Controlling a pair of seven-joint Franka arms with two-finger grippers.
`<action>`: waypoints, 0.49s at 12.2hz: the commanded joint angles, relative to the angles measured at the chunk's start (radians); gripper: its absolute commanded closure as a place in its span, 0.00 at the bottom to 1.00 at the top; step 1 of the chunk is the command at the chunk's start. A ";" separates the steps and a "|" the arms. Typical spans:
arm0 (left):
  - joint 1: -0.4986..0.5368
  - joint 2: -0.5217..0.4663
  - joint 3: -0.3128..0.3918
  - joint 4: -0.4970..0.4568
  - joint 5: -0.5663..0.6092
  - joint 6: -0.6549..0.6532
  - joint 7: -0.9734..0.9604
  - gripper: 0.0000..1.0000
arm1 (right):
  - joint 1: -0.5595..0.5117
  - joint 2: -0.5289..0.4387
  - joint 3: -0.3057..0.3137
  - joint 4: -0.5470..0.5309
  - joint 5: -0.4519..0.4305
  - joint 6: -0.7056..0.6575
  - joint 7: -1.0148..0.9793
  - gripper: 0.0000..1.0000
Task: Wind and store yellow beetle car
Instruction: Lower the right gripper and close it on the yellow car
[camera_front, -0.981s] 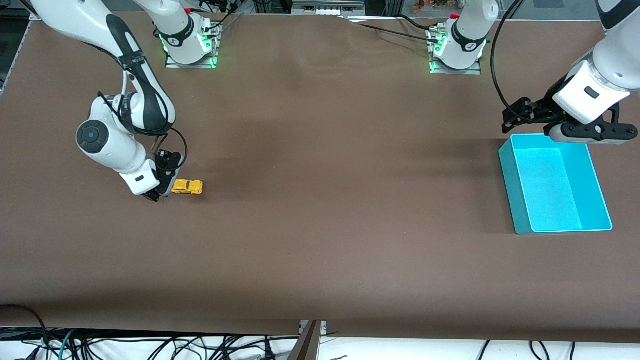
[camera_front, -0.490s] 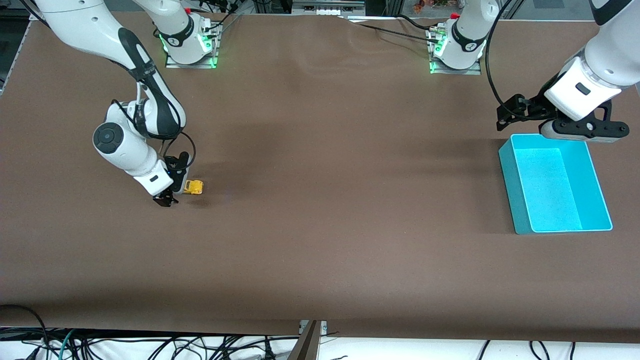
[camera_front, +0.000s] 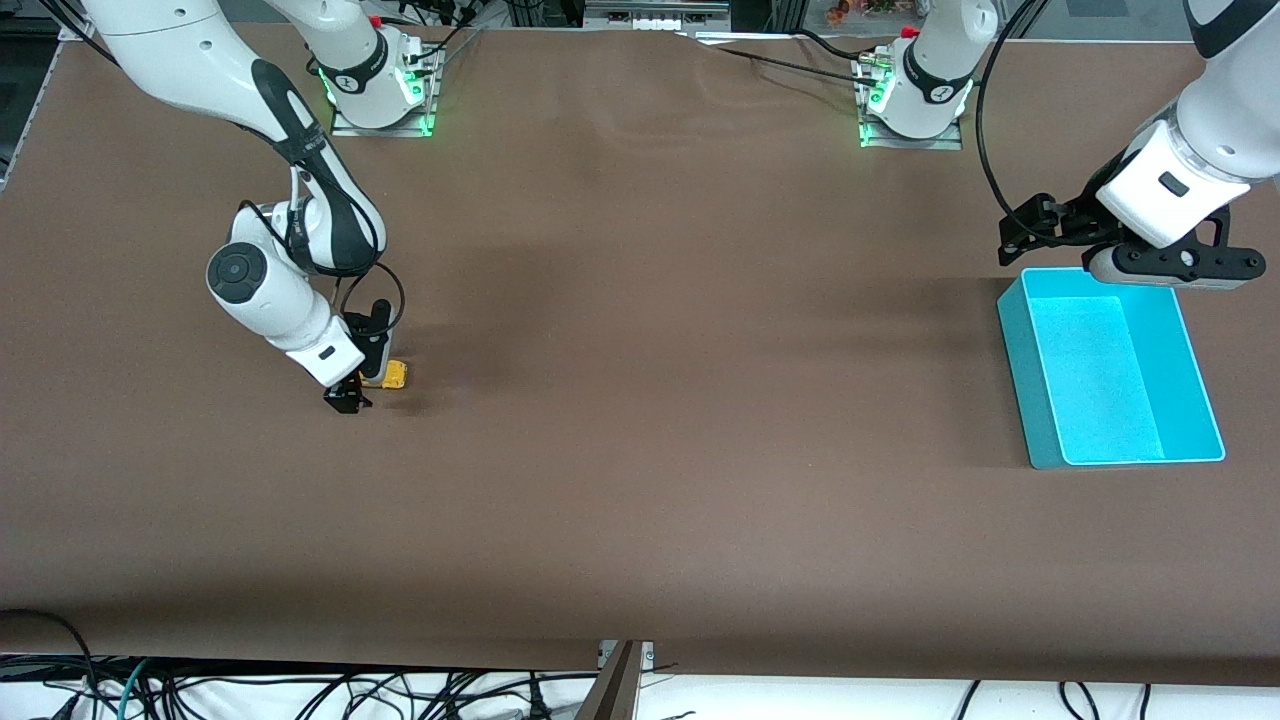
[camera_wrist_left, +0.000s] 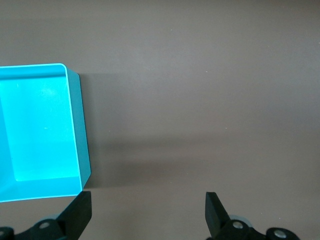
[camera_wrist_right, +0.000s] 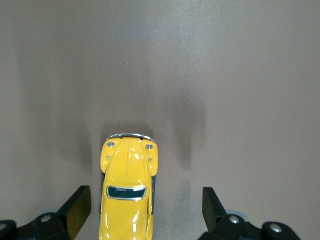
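Yellow beetle car (camera_wrist_right: 128, 192) sits on the brown counter (camera_front: 640, 480) toward the right arm's end, between the spread fingers of the right gripper (camera_front: 357, 390). Over the teal bin's (camera_front: 1040, 410) rim hangs the left gripper (camera_front: 1030, 235), fingers apart.

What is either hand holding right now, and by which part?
Nothing. The right hand is open around the yellow beetle car, fingers apart from its sides. The left hand waits open by the teal bin.
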 joint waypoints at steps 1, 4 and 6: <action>0.001 0.008 0.003 0.021 0.009 0.001 0.021 0.00 | -0.004 -0.018 0.000 -0.016 -0.007 0.010 -0.026 0.03; 0.005 0.009 0.005 0.029 0.003 0.002 0.022 0.00 | -0.006 -0.023 -0.003 -0.019 -0.007 0.007 -0.046 0.14; 0.003 0.014 0.003 0.032 0.006 0.002 0.021 0.00 | -0.009 -0.026 -0.006 -0.022 -0.007 0.006 -0.046 0.25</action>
